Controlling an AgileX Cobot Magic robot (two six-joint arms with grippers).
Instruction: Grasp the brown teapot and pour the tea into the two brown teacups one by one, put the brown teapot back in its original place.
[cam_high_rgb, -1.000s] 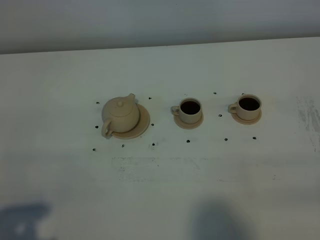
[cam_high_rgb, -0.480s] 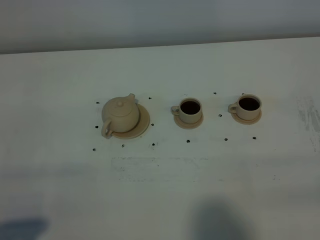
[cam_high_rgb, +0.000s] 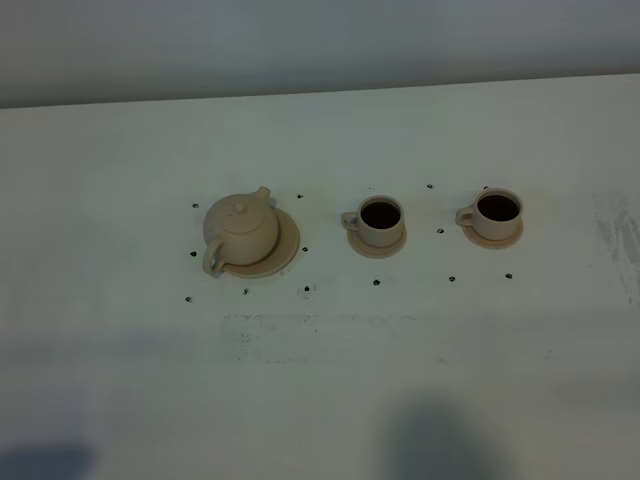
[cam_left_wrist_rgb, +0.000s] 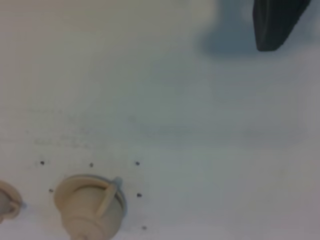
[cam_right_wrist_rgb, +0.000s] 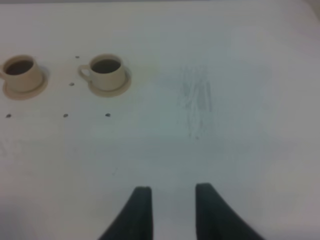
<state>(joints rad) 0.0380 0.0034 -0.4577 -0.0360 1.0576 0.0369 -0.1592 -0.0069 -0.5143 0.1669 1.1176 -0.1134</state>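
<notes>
So your teapot (cam_high_rgb: 241, 232) is a squat, round beige-tan thing with a domed lid and a little knob on top. Its loop handle points toward the near-left and its short spout toward the far-right in the high view. It's sitting upright on its plate (cam_high_rgb: 287, 249), which matches it in colour and sticks out past the pot on the right in the high view.

The two cups are the same tan ceramic, each on its own small saucer with the handle off to the left in the high view. The middle cup (cam_high_rgb: 380, 222) and the far cup (cam_high_rgb: 497, 214) both show dark liquid inside. Small black dots mark the white table (cam_high_rgb: 320, 380) around all three.

Right gripper (cam_right_wrist_rgb: 171, 191): you can see both dark fingers in its wrist view, parted with a clear gap between them and only bare table in that gap. It holds nothing and touches nothing. The far cup (cam_right_wrist_rgb: 107, 71) sits well ahead of it and off to one side, with the middle cup (cam_right_wrist_rgb: 20, 73) farther out that same way.

Left gripper: only one dark finger (cam_left_wrist_rgb: 276, 22) pokes into its wrist view, so you can't tell how wide it is. That finger hangs over bare table, well apart from the teapot (cam_left_wrist_rgb: 91, 207), which sits at the opposite edge of that view.
</notes>
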